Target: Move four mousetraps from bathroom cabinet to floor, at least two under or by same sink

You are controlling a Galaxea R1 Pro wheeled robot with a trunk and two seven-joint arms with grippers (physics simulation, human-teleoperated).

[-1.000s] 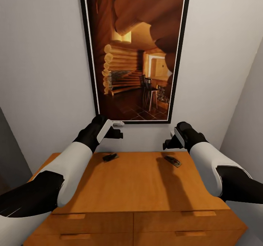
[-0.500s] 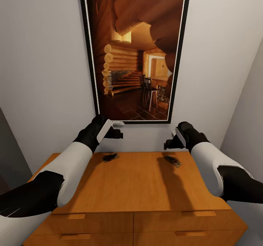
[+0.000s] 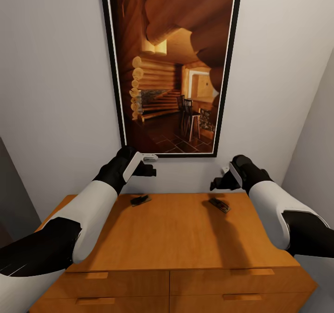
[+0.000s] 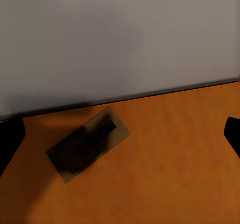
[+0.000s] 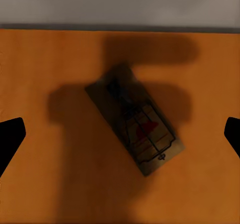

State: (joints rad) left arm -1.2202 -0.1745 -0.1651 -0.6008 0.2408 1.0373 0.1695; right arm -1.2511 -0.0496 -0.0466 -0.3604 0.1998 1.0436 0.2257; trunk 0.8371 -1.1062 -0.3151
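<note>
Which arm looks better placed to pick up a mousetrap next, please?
Probably the right. The right gripper hangs open above its mousetrap, which sits centred between the fingertips. The left gripper's mousetrap lies off-centre.

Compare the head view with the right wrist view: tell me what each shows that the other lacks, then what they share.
Head view alone: both arms over the cabinet, the left gripper above the left mousetrap, the drawer fronts and a framed cabin picture on the wall.

Right wrist view alone: the right mousetrap's wire frame and red patch, between the dark fingertips.

Shared: that right mousetrap, the orange-brown cabinet top and the pale wall behind it.
</note>
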